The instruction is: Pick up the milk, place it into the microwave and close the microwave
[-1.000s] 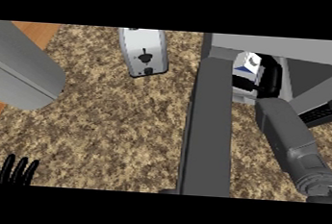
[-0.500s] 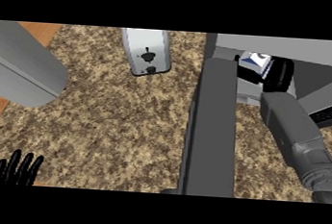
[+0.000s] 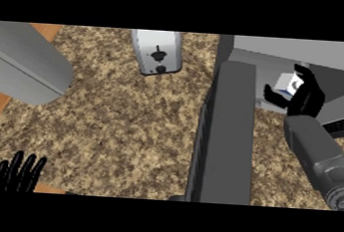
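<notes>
Milk, a small white-and-blue carton (image 3: 287, 83), stands inside the open cavity of the grey box-shaped microwave (image 3: 297, 48) at the far right corner of the speckled brown stone counter (image 3: 116, 114). It lies just beyond the palm of the black right hand (image 3: 306, 99), on the far-left side of it. It sits in the pocket between the thumb, which is on the side toward the door, and the fingers (image 3: 308, 79), which reach deeper into the cavity. The hand is spread open, the thumb standing apart from the fingers, and it does not look clamped on the carton. Whether any part of it touches the carton is too fine to make out. The carton seems upright, though its long axis is hard to read from this steep view. The dark grey microwave door (image 3: 224, 136) stands swung out, a long slab running from the microwave's front toward the counter's near edge. It is just to the left of the right forearm, so the forearm lies between door and cavity. By my judgement the placing is all but done, and the closing turns on that relation. The right hand must draw back toward the near edge and come round to the door's left face. It is far nearer than the black left hand (image 3: 16, 174), which rests open, fingers up, at the near left corner.
</notes>
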`<state>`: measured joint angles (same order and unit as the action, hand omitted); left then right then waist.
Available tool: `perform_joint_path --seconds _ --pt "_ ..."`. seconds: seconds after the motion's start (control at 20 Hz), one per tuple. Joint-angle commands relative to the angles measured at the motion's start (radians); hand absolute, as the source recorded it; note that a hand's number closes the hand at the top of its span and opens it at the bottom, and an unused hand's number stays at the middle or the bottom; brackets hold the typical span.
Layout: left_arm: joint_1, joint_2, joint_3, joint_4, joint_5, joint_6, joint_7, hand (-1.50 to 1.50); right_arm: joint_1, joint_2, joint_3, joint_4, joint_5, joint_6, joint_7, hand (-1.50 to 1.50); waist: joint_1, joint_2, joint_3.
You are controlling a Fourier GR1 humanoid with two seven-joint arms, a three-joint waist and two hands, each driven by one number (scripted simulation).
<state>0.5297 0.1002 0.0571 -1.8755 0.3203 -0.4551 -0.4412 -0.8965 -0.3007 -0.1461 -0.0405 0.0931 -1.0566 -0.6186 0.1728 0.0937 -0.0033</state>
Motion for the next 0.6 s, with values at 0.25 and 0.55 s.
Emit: perform_joint_path --seconds 0.25,0.55 --pt "-0.039 0.007 -0.010 0.039 -0.013 0.000 0.021 -1.50 -0.071 0.070 0.140 0.024 0.142 0.065 0.041 -1.50 0.023 -0.016 0.011" --pt "-0.055 0.014 0.012 0.052 -0.020 0.001 -0.001 -1.50 -0.107 0.101 0.154 0.029 0.156 0.148 0.037 -1.50 0.012 -0.020 0.011"
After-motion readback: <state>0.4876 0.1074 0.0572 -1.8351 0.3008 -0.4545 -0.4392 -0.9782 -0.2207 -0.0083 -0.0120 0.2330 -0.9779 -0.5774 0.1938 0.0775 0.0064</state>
